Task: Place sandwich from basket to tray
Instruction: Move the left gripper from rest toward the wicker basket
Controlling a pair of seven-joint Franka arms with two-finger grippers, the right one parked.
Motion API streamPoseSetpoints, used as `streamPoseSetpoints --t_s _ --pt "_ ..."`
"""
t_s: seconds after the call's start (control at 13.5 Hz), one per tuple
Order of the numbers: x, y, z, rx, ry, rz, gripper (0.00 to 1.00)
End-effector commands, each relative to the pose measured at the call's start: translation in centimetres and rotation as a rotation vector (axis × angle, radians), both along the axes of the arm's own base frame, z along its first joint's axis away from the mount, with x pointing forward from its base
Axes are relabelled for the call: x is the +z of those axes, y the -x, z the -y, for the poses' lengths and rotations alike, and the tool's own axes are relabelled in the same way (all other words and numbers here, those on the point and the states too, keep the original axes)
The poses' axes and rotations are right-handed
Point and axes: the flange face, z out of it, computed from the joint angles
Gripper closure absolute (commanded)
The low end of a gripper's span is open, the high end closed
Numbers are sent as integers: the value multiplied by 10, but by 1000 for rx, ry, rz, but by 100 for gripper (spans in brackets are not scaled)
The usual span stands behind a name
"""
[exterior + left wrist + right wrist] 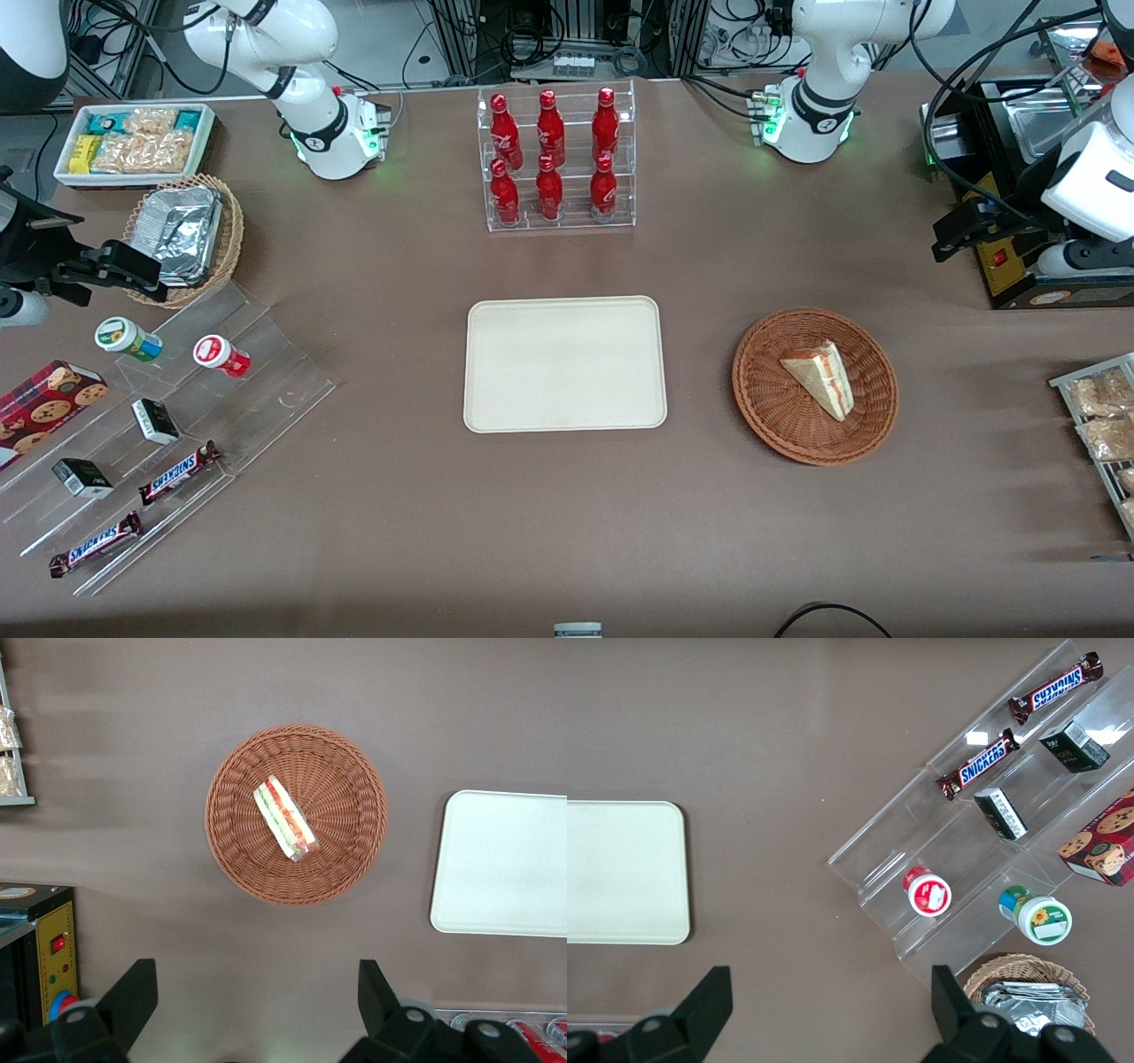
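Observation:
The sandwich [822,377] [284,818], a wrapped white-bread wedge with red and green filling, lies inside the round reddish-brown wicker basket [753,390] [239,850]. The cream rectangular tray [564,364] [505,864] [620,870] lies flat beside the basket, toward the parked arm's end, with nothing on it. My gripper [946,237] [255,970] hangs open high above the table. It is farther from the front camera than the basket and toward the working arm's end. Nothing sits between its fingers, which are well apart from the sandwich.
A clear rack of red bottles [556,159] stands farther from the front camera than the tray. A black machine [1019,266] and a rack of snack bags [1103,425] sit at the working arm's end. A stepped acrylic display [159,425], a tan basket of foil containers [182,235] and a white snack bin [133,142] sit at the parked arm's end.

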Motion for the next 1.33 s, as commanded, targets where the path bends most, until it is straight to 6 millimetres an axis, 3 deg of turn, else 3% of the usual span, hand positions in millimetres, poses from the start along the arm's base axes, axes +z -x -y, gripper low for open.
streamPoseSetpoints --t_s 0.0,0.22,0.44,0.89,1.26 --pt "2 3 -2 -13 -15 0 0" --pt "-3 1 1 -12 -19 -12 0" --pt "-23 3 -1 -9 -46 -71 0" --pt "-79 -12 -5 16 -62 -149 0" --pt "-130 -13 -4 122 -63 -78 0"
